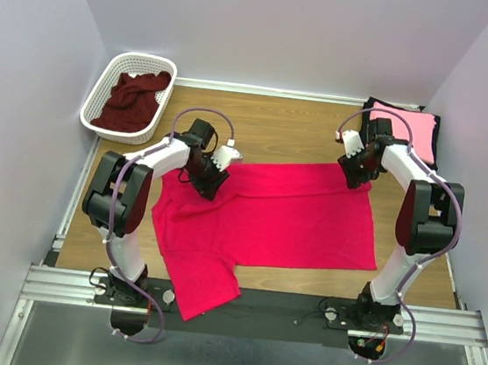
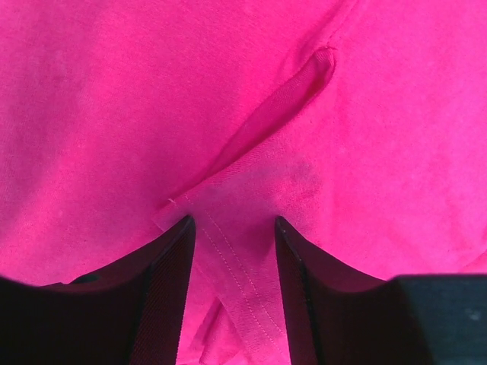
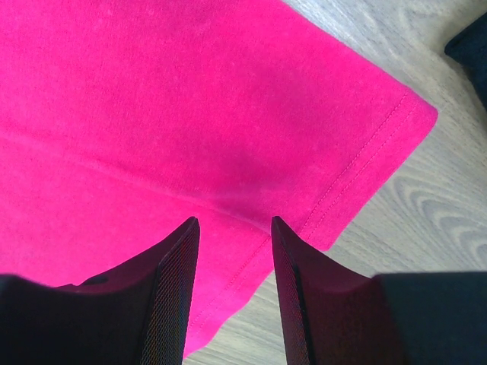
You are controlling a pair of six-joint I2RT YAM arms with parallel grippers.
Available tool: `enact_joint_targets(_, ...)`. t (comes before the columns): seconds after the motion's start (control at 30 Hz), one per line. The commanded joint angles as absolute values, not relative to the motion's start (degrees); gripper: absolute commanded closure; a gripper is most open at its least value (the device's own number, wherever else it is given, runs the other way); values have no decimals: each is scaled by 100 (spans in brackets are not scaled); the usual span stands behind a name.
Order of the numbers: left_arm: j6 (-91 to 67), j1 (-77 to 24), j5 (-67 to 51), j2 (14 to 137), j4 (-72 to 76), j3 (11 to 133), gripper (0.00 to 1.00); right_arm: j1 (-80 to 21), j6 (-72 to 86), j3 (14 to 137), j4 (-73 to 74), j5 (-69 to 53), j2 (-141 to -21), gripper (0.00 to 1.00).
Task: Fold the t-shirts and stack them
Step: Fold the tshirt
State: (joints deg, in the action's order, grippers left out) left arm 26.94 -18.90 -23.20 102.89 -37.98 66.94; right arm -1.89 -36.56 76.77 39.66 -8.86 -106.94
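A bright crimson-red t-shirt lies spread flat across the middle of the wooden table. My left gripper is low over its far left edge. In the left wrist view it is open, with a stitched, folded hem of the red t-shirt lying between the fingers. My right gripper is at the far right corner. In the right wrist view it is open and straddles the hemmed edge of the red t-shirt, with bare wood showing between the fingers. Neither gripper pinches the cloth.
A white lattice basket at the back left holds a dark maroon t-shirt. At the back right a folded light pink t-shirt lies on a black one. Walls close in three sides. A metal rail runs along the near edge.
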Motion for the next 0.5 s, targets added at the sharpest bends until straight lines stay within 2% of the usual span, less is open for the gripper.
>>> enact_joint_targets(0.0, 2680, -1916, -2259, 10170, -3682, 6829, 45, -202, -3647, 7585, 4061, -975, -10696, 50)
enact_joint_targets(0.17, 2725, -1925, -2276, 10090, -3885, 7057, 45, -211, -3683, 7532, 4061, -958, -10714, 57)
enact_joint_targets(0.47, 2725, -1872, -2083, 10415, -3683, 7058, 46, -211, -3691, 7497, 4061, -958, -10670, 57)
